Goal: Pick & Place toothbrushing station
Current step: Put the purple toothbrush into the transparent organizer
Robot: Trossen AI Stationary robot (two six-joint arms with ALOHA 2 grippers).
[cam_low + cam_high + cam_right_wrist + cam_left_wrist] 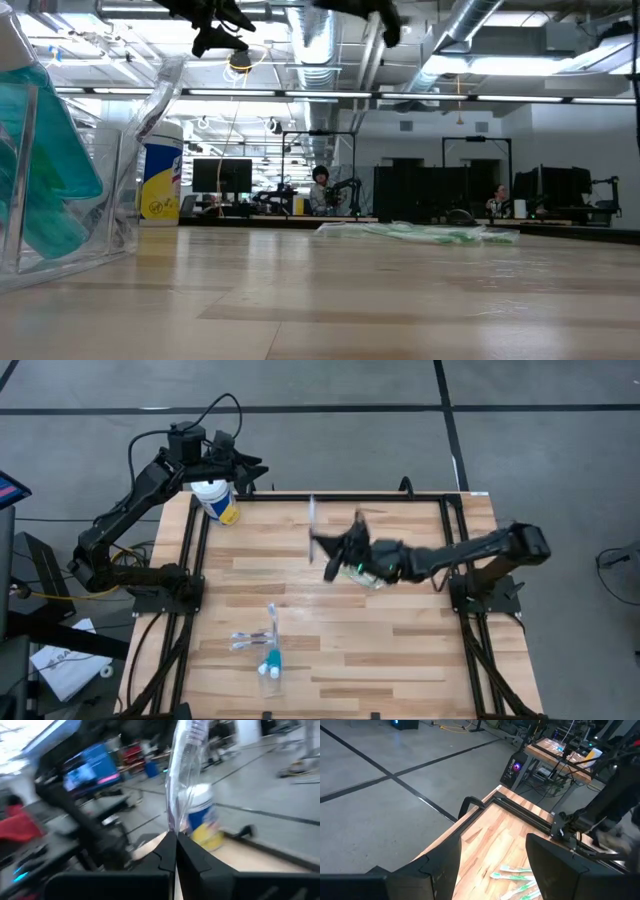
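- The table (400, 650) was a pale wooden top in a black frame.
- The left arm waited at the table's far left corner; its gripper (245, 468) hung beside the canister (216, 500), jaws partly open and holding nothing.
- The right arm reached in over the middle, its gripper (330, 545) with jaws pressed together on a toothbrush in a clear wrapper that stood up from them.
- Just under the right arm lay green toothbrushes (368, 577), partly hidden.
- Near the front edge, well apart from both grippers, lay more brushes (252, 640) and teal-and-white tubes (271, 660).
- The clear holder (60, 180) stood upright on the table.
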